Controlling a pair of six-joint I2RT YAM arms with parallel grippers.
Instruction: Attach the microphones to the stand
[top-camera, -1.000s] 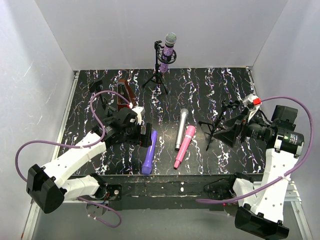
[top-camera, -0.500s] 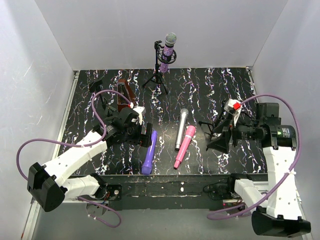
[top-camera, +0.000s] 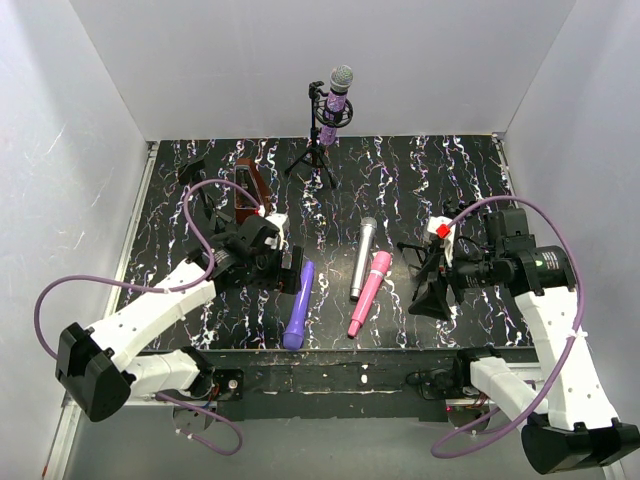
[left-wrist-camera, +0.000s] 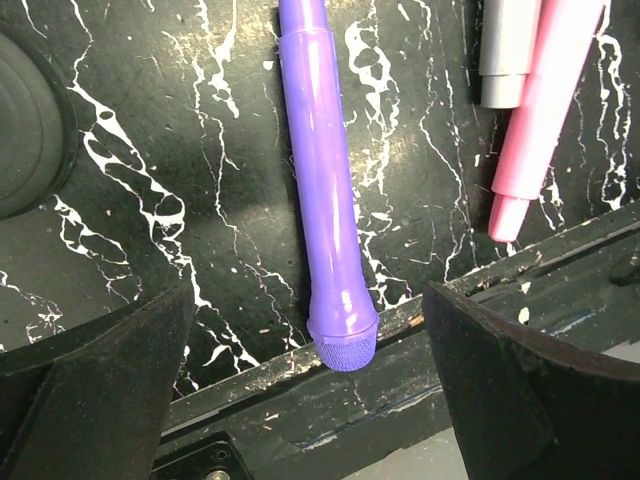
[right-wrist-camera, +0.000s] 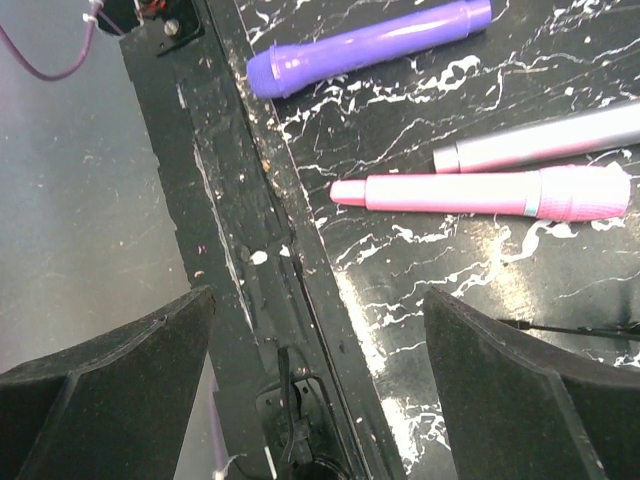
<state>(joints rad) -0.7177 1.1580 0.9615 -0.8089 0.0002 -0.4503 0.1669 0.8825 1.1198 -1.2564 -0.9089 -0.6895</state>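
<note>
Four microphones total. One glittery purple microphone (top-camera: 338, 100) sits upright in the clip of the centre stand (top-camera: 318, 152), far out ahead of both tools. Three lie flat on the table (top-camera: 400, 165), none clipped to anything:
- One violet microphone (left-wrist-camera: 330, 200) lies right under the left tool (left-wrist-camera: 308, 295). It runs lengthwise in the gap between the fingers, mesh end at the table's near edge, and neither finger touches it
- One silver-grey microphone (top-camera: 362, 258) is just off to the right of the left tool
- One pink microphone (top-camera: 369, 293) lies alongside the silver-grey one on its far side from that tool, and the two look close to touching

Left tool is spread wide and pinches nothing. Right tool (right-wrist-camera: 318, 295) is also spread wide, nothing between its fingers, hanging over the near edge of the table. From the right tool, the pink microphone is the nearest one to its left, silver-grey just past it, violet further left.

Three black stands as far as I can count. Centre stand carries the glittery one. Left stand (top-camera: 198, 192) is beyond the left tool, beside one dark red box (top-camera: 247, 188). Right stand (top-camera: 428, 250) is just beside the right tool; contact cannot be told
</note>
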